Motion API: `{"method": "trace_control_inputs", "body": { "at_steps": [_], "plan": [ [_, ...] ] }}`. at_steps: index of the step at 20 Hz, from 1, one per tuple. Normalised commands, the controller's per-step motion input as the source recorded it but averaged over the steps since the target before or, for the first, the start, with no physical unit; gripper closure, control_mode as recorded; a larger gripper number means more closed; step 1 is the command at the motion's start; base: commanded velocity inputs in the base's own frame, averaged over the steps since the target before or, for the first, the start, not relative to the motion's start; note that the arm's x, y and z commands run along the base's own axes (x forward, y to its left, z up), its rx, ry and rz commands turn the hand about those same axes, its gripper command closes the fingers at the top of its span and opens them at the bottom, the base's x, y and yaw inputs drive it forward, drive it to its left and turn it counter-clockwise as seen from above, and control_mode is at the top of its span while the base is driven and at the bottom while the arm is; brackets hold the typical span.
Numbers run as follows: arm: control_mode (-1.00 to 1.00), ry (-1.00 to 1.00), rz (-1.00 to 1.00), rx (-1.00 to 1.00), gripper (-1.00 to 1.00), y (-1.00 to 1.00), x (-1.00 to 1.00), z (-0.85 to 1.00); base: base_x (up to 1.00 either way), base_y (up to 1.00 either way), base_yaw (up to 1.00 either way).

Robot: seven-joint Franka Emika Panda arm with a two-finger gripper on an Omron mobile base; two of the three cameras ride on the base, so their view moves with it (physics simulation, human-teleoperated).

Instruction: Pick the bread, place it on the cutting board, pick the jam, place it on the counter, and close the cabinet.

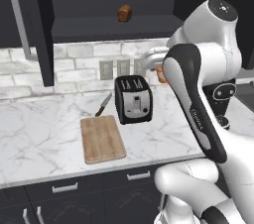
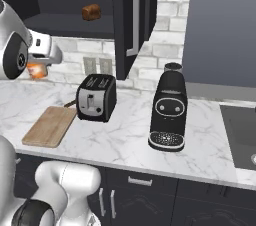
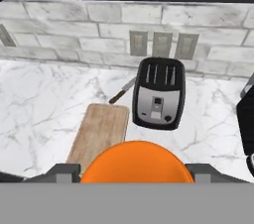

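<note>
Your gripper [image 3: 134,176] was clamped on the jam [image 3: 136,162], the orange jar sitting between the 2 dark fingertips [image 3: 64,172] in the hand view, held in the air. In the right base view, the jam [image 2: 36,71] showed as an orange patch under the white wrist at far left, clear of the counter [image 2: 125,140]. You had the bread [image 1: 124,13], 1 small brown loaf, on the open shelf of the cabinet [image 1: 114,27], high above the toaster [image 1: 133,99]. The cabinet door [image 1: 30,25] stood swung open at the left. The cutting board [image 1: 102,139] lay flat and bare on the white marble counter [image 1: 39,139], just left of and nearer than the black toaster. 1 knife [image 1: 103,104] lay at the board's far edge, its blade pointing toward the brick wall. To the right on the counter you had 1 black coffee machine [image 2: 169,107], well apart from the toaster [image 2: 96,97].
</note>
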Motion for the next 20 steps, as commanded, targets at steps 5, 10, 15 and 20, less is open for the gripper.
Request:
{"method": "trace_control_inputs", "body": {
  "at_steps": [5, 10, 15, 20],
  "plan": [
    [-1.0, 0.0, 0.0, 0.0, 1.0, -0.37, 0.13, -0.31, 0.0, 0.0, 0.0],
    [-1.0, 0.03, 0.0, 0.0, 1.0, -0.4, 0.14, -0.14, 0.0, 0.0, 0.0],
    [-1.0, 0.12, 0.0, 0.0, 1.0, -0.3, 0.03, -0.12, 0.0, 0.0, 0.0],
    [-1.0, 0.14, 0.0, 0.0, 1.0, -0.26, 0.01, -0.22, 0.0, 0.0, 0.0]
  ]
}}
